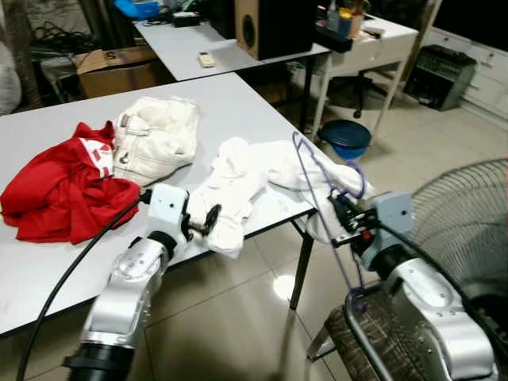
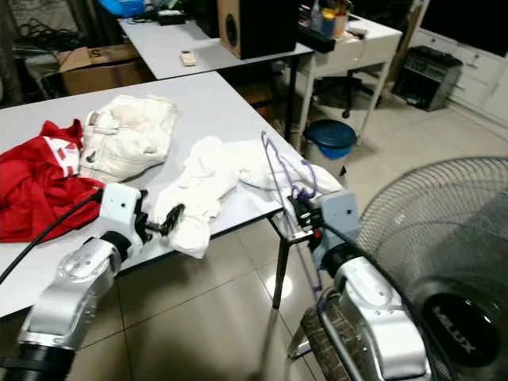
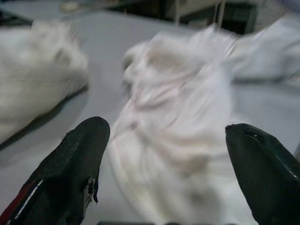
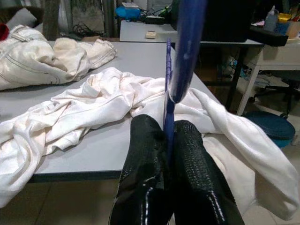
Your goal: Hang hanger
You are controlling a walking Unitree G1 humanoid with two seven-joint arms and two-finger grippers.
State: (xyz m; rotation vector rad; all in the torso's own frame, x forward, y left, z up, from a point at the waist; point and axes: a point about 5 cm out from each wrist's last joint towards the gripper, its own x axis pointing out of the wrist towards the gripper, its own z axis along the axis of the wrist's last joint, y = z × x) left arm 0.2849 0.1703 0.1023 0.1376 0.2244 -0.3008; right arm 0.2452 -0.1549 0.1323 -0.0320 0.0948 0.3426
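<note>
A thin blue wire hanger (image 1: 316, 178) stands upright at the table's right corner, pinched in my right gripper (image 1: 341, 213); the right wrist view shows its black fingers (image 4: 187, 159) shut on the blue wire (image 4: 168, 117). A crumpled white shirt (image 1: 238, 186) lies on the grey table (image 1: 230, 103) and droops over the front edge. My left gripper (image 1: 208, 221) is at the shirt's hanging end, open, its fingers (image 3: 79, 159) on either side of the white cloth (image 3: 178, 140).
A red garment (image 1: 63, 186) and cream shorts (image 1: 155, 139) lie further left on the table. A large floor fan (image 1: 468, 230) stands to the right, a blue basin (image 1: 347, 136) on the floor behind, a second table (image 1: 210, 44) with a speaker beyond.
</note>
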